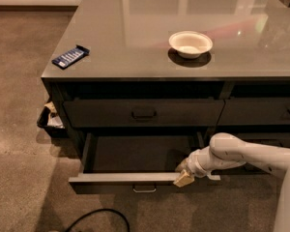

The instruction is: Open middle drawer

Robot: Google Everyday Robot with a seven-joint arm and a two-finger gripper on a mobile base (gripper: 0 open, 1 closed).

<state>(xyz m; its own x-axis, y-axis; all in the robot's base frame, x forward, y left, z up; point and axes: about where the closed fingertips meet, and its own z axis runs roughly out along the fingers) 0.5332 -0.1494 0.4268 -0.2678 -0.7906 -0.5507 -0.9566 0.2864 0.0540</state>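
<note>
The middle drawer [125,178] is the wide dark grey one low on the cabinet. It stands pulled well out, showing its grey inside and the light top edge of its front. Its small loop handle [144,189] is at the centre of the front. My gripper [183,177] is at the right part of the drawer's front edge, right of the handle and not on it. My white arm [251,158] reaches in from the right. The taller-fronted drawer [111,112] above is closed.
A white bowl [190,44] and a blue packet [70,56] lie on the grey countertop [135,23]. A small bin with rubbish [50,120] stands on the floor at the cabinet's left. A black cable [101,216] lies on the floor in front. More closed drawers [261,111] are at right.
</note>
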